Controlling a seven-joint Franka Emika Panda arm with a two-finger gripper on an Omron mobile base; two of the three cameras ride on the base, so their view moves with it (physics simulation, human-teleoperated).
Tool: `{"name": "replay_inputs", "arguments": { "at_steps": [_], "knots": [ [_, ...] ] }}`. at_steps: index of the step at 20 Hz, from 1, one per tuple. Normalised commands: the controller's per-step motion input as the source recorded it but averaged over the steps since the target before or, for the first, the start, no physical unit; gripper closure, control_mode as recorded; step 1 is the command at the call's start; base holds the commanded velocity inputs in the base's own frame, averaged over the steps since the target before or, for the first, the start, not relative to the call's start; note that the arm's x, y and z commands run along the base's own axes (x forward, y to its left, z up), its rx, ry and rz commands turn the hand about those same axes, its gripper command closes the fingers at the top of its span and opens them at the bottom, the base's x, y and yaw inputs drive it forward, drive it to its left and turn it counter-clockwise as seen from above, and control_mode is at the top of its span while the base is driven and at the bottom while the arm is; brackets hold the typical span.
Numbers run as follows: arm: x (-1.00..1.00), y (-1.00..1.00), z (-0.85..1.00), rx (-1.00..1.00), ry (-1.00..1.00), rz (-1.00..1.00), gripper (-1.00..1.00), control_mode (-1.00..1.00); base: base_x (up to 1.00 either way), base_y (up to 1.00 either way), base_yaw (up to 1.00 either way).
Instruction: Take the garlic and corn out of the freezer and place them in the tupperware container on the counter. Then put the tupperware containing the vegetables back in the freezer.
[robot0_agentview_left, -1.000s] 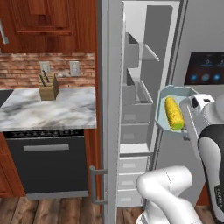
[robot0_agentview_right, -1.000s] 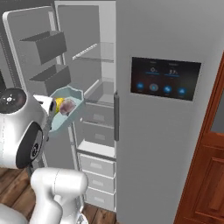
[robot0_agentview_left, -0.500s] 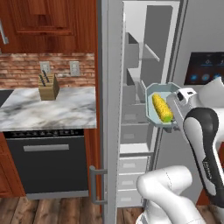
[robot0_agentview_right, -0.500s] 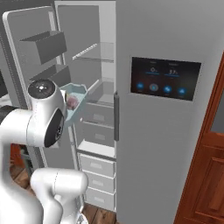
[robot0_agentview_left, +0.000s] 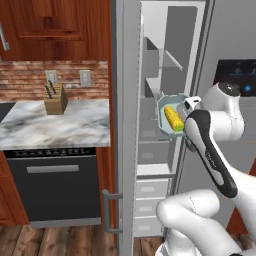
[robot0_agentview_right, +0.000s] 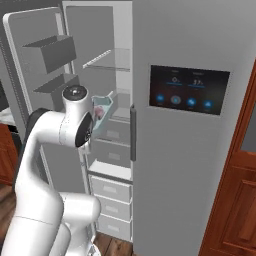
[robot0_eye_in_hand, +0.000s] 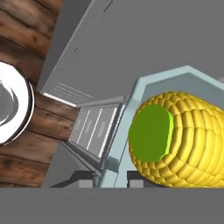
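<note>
Tupperware hangs tilted at the open freezer, at mid-shelf height, my claw clamped on its rim. Corn lies inside it, its green end toward my hand camera. Something pale pink also sits in the tray; garlic, I cannot tell.

Illumination was even and diffuse in all three views, with no identifiable source. Shadows were faint; the freezer interior read as flat mid-grey. No glare appeared on the steel door. Rendering was slightly soft, with coarse edges. In the hand view the corn appeared very close, saturated and softly shaded.
</note>
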Motion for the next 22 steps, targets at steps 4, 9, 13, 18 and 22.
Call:
{"name": "replay_inputs", "arguments": {
  "at_steps": [4,9,13,18,22],
  "knots": [
    [0.75,0.0,-0.19,0.0,0.04,0.07,1.0,-1.0,0.0,0.0,0.0],
    [0.73,0.0,-0.06,0.0,0.07,0.05,1.0,-1.0,0.0,0.0,0.0],
    [0.72,0.0,-0.05,0.0,0.05,0.0,1.0,-1.0,0.0,0.0,0.0],
    [0.65,0.0,-0.27,0.0,0.0,0.0,1.0,-1.0,0.0,0.0,0.0],
    [0.58,0.0,-0.11,0.01,0.02,0.0,1.0,-1.0,0.0,0.0,0.0]
  ]
}}
